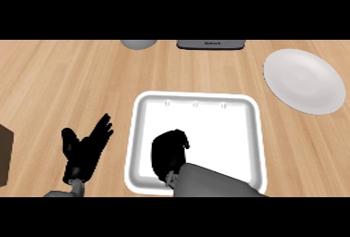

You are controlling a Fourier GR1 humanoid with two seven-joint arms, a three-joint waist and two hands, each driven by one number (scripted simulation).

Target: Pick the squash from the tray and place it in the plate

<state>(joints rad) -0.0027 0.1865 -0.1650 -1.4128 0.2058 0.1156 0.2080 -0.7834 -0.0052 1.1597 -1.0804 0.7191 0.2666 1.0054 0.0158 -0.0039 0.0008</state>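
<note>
While the right hand is being held low over the white tray, fingers curled downward, the picking step seems to be in progress. The squash is not being shown anywhere; it is probably being hidden under that hand, so whether anything is being gripped cannot be told. Next, a lift and a move toward the plate, well apart at the upper right, is being called for. The left hand is being rested open beside the tray. One tray, one plate and two hands are being counted.
</note>
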